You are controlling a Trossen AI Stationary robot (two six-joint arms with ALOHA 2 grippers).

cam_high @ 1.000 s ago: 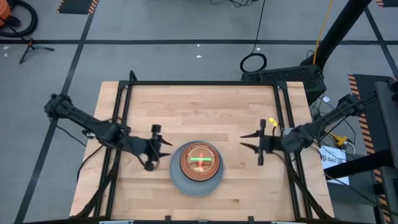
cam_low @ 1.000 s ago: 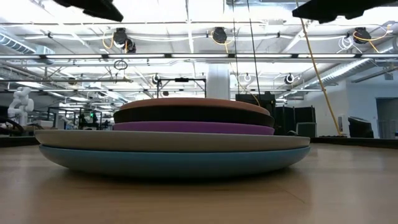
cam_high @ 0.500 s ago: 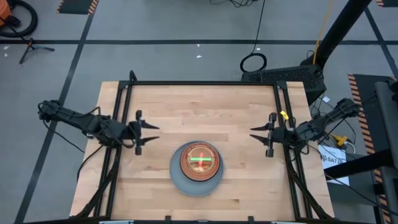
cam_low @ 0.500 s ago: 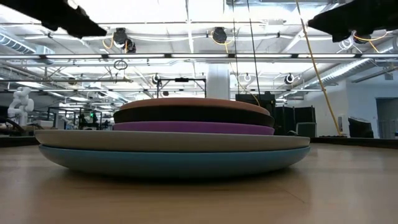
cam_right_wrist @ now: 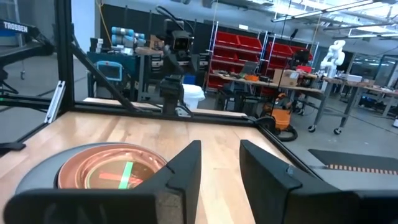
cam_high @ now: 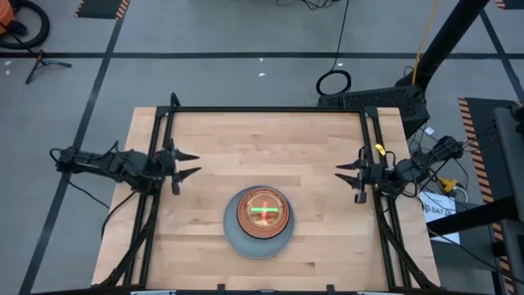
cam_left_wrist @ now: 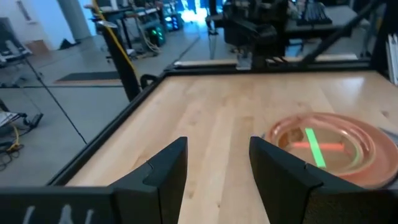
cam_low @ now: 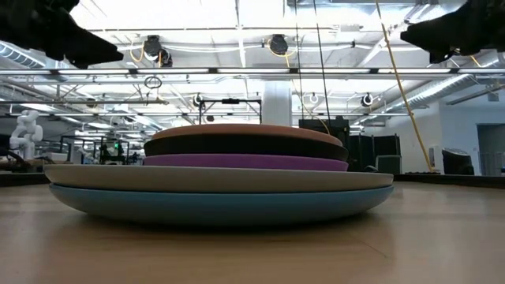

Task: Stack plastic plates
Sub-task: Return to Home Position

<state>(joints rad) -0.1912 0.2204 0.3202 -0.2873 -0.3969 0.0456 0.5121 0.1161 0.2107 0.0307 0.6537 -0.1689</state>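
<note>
A single stack [cam_high: 259, 221] of plates is seen on the table [cam_high: 270, 139], midway between its sides and toward the edge that shows lowest in the high view. In the low view the layers are told apart from the bottom up: a blue plate [cam_low: 213, 207] resting on the wood, a grey plate [cam_low: 213, 178] on it, then a smaller purple plate [cam_low: 245, 162], a black plate [cam_low: 245, 147] and a tan-orange plate [cam_low: 245, 131]. From above, a translucent red-pink plate [cam_high: 248, 211] is seen on top (a green stripe [cam_high: 263, 210] shows at its centre), and the grey plate's rim is visible around the smaller ones.

The left gripper [cam_high: 195, 163] is held over the table's left edge, its fingers apart and nothing between them. The right gripper [cam_high: 341, 174] is held near the right edge, likewise spread and empty. Both are pointed inward and are kept well apart from the stack. In the left wrist view bare wood is seen in the gap of the left gripper [cam_left_wrist: 217, 158], with the stack off to one side. In the right wrist view the gap of the right gripper [cam_right_wrist: 219, 163] is equally bare.
</note>
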